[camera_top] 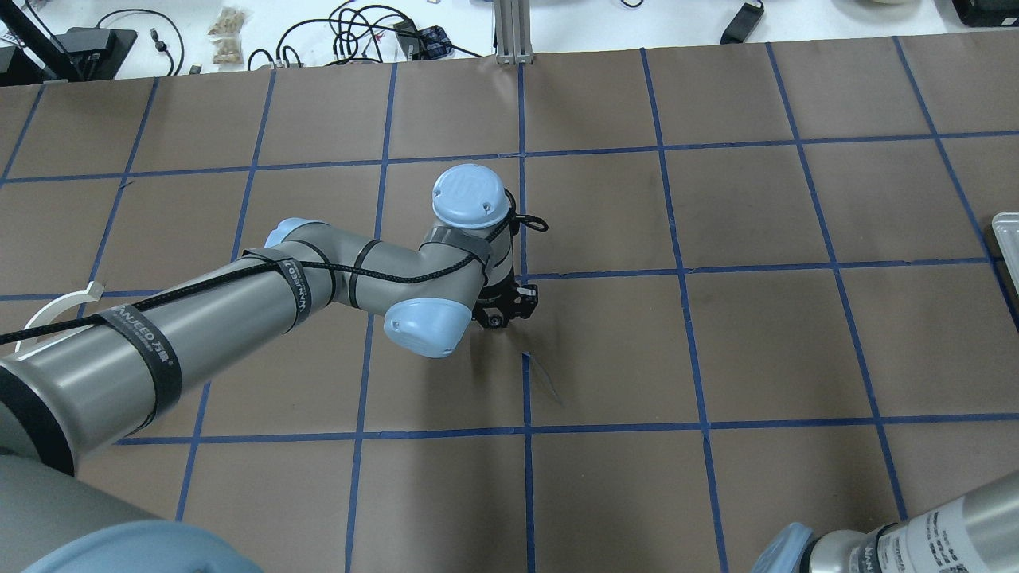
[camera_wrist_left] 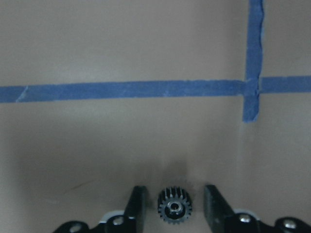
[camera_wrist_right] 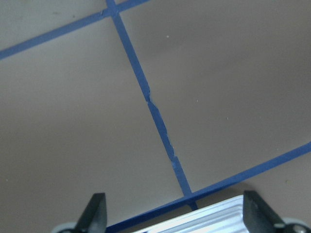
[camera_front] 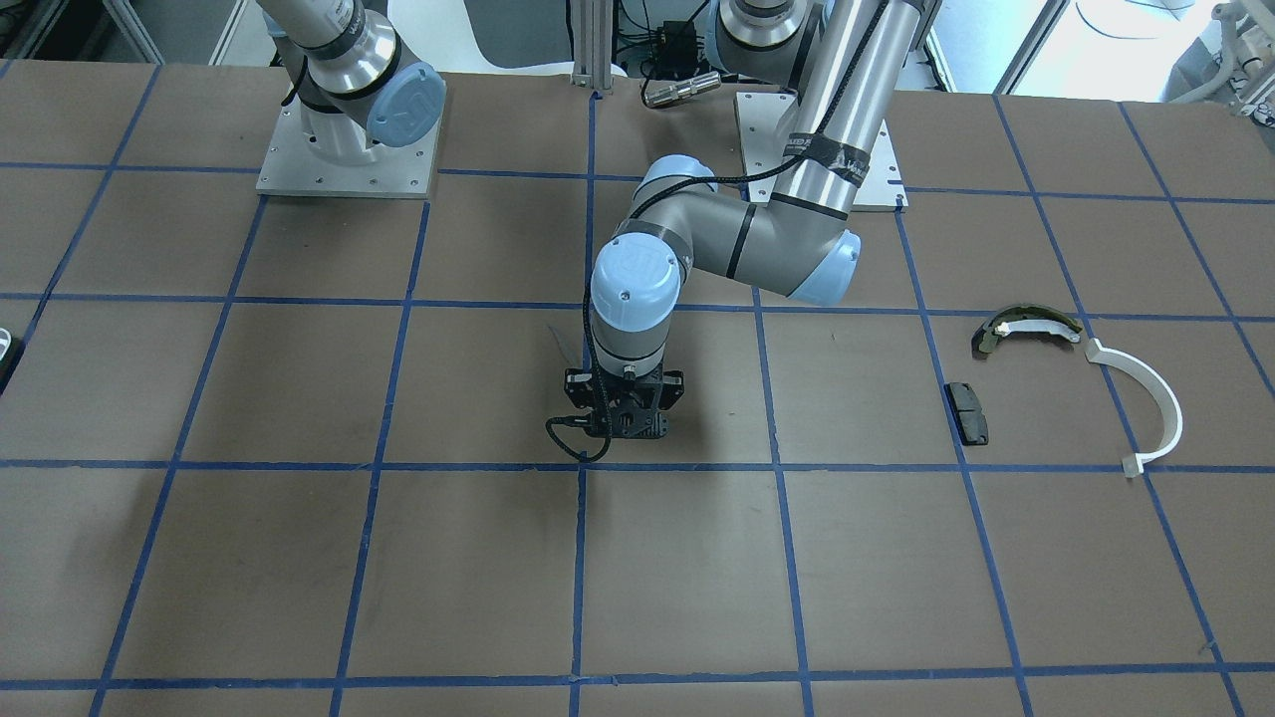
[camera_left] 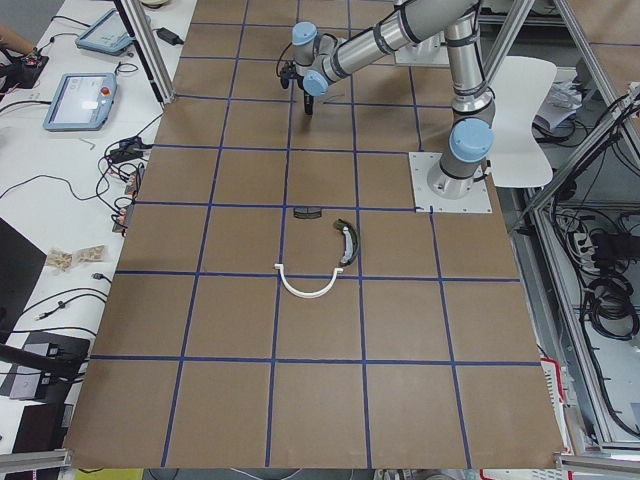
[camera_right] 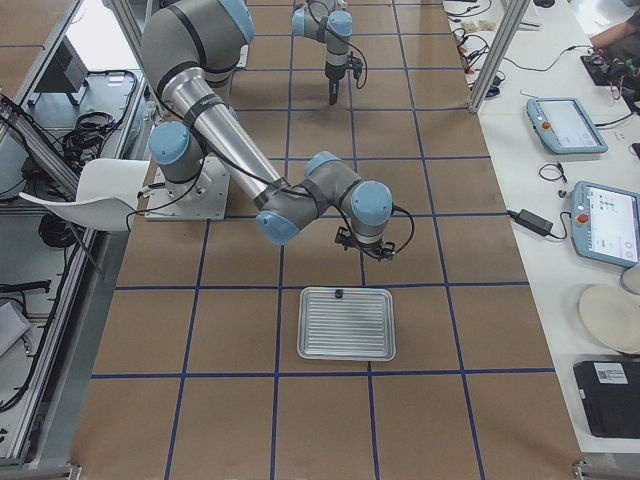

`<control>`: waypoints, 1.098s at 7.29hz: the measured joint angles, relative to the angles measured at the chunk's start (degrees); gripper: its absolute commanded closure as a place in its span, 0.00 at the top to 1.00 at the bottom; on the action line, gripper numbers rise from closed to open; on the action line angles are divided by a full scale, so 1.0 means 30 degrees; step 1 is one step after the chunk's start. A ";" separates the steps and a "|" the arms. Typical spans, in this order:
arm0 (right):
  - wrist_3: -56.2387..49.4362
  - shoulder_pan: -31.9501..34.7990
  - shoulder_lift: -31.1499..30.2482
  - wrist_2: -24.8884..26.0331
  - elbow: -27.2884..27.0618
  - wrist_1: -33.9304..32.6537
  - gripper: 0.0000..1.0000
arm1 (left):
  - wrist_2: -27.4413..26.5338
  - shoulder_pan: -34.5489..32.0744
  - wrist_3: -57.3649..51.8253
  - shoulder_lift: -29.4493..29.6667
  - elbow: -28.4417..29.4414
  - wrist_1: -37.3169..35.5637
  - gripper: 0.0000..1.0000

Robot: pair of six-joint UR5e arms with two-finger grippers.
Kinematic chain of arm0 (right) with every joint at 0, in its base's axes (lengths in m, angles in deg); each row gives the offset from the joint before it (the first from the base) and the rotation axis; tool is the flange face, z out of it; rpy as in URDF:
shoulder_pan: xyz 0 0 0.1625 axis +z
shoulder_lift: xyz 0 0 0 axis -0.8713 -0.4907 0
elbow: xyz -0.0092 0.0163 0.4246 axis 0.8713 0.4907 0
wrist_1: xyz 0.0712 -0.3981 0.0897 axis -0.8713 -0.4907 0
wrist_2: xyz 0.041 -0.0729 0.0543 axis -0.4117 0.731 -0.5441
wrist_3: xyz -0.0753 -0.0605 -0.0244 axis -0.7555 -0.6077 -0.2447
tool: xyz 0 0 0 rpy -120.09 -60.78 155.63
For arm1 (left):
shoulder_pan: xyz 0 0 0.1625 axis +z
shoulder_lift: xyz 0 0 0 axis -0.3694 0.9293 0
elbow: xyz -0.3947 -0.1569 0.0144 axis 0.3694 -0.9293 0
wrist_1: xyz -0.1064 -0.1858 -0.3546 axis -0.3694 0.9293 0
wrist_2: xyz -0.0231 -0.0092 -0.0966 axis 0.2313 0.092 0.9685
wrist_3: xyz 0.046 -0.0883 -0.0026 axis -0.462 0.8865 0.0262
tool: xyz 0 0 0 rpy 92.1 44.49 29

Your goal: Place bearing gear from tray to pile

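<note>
1. Left pincer (camera_wrist_left: 175, 189): pointing straight down near the middle of the table (camera_front: 299, 558). It is partly open and has hold of nothing.
2. Gear (camera_wrist_left: 175, 208): small, dark and toothed, sitting between the left pincer's fingers (camera_wrist_left: 138, 206) with its centre bore facing the wrist camera. There is a gap on each side, so neither finger touches it. It looks flat on the table, but I can't confirm contact from these views.
3. Blue tape lines (camera_wrist_left: 121, 90): they meet just beyond the left pincer's fingertips, off to one side.
4. Pile (camera_front: 1066, 388): well apart from the left pincer, out toward the robot's left end of the table. It is three loose parts.
   - Green curved shoe (camera_front: 1026, 329)
   - White arc (camera_front: 1146, 398): one end lies just beside an end of the shoe.
   - Black pad (camera_front: 967, 412): apart from both, on the side of the pile nearest the left pincer.
5. Right pincer (camera_wrist_right: 175, 199): fingers spread wide with nothing between them, only the tray's rim, bare table and tape below.
6. Tray (camera_right: 346, 323): ribbed metal. Its rim sits just under the right pincer, and it is well apart from the left pincer.
7. Dark speck (camera_right: 340, 293): on the tray edge nearest the right pincer, too small to identify.
</note>
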 measured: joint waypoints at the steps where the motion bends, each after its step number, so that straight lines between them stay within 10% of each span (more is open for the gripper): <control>1: -0.1739 -0.0379 0.0430 -0.0161 0.0311 -0.0015 1.00 | -0.0027 0.0044 -0.0031 -0.0230 0.0062 0.0023 0.00; 8: -0.5655 -0.1724 0.1232 -0.0630 0.0698 -0.0048 1.00 | -0.1459 1.0695 -0.9654 -0.2765 0.0052 0.3782 0.00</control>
